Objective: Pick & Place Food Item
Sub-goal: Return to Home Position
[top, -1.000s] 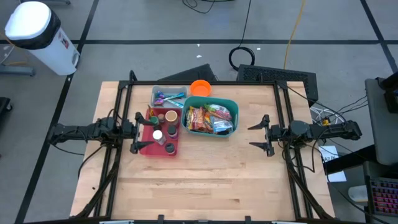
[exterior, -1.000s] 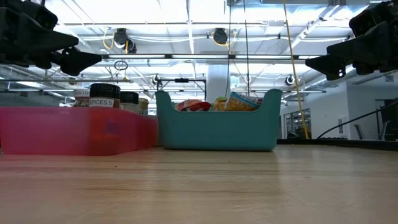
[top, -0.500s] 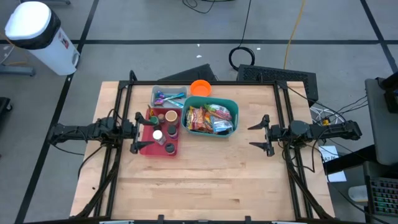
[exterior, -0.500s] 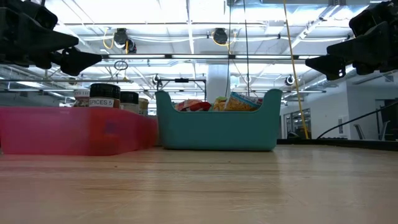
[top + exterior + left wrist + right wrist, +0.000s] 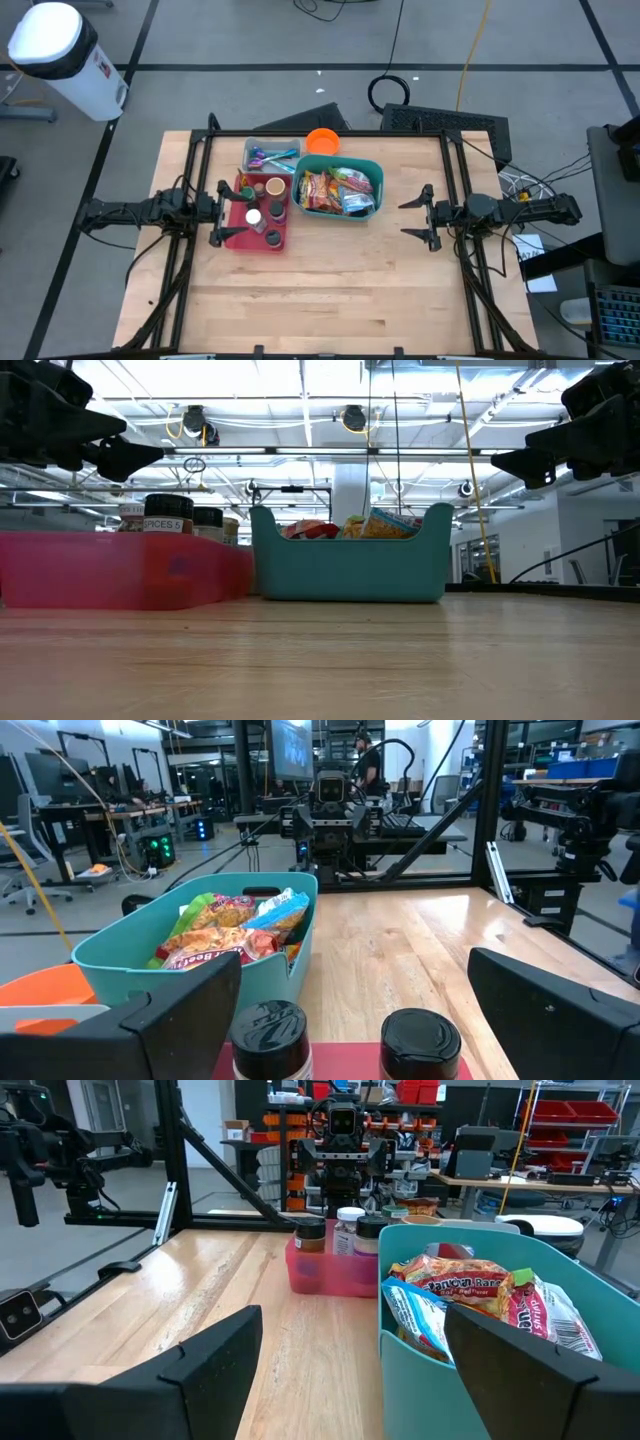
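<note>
Spice bottles (image 5: 254, 216) stand upright in red bin (image 5: 235, 236), just beside teal bin (image 5: 378, 186) packed with snack packets (image 5: 335, 190). Left gripper (image 5: 218, 213) raised at red bin's outer edge, fingers spread wide, empty. Right gripper (image 5: 405, 219) well apart from teal bin, likewise wide, empty.

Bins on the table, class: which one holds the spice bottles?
The red bin, left of the teal bin; capped spice bottles stand in it. The teal bin holds snack packets, the clear bin small colourful items.
</note>
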